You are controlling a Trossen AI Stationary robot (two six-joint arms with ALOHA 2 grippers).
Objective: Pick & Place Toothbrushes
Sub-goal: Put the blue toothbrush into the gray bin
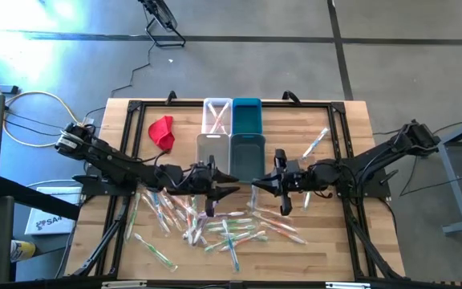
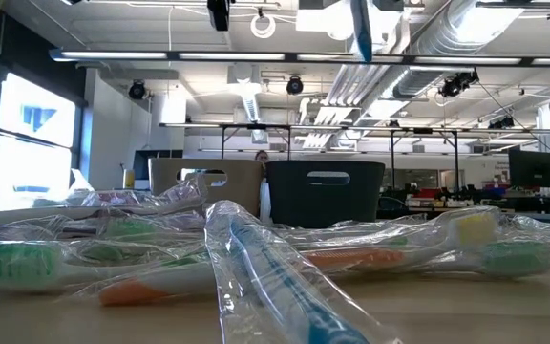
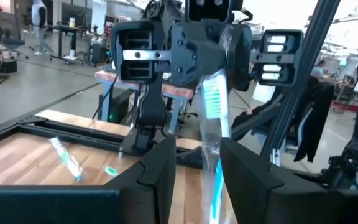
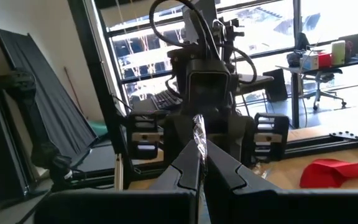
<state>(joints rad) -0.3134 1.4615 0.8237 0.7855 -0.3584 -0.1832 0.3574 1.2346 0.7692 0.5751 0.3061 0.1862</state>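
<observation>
Arms level, left tool (image 1: 235,190) and right tool (image 1: 257,185) pinching one toothbrush (image 3: 214,134).

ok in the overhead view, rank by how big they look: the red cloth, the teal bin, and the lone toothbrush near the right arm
1. teal bin
2. red cloth, slightly smaller
3. lone toothbrush, the thinnest and smallest

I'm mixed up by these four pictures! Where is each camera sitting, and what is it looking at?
High view: above the table, looking straight down; both arms show.
Low view: at tabletop height, looking across wrapped toothbrushes at the bins; no arm shows.
Left wrist view: on the left arm, looking past its own fingers at the right gripper.
Right wrist view: on the right arm, facing the left gripper.
Shared: both wrist views show one wrapped toothbrush between the grippers.
</observation>
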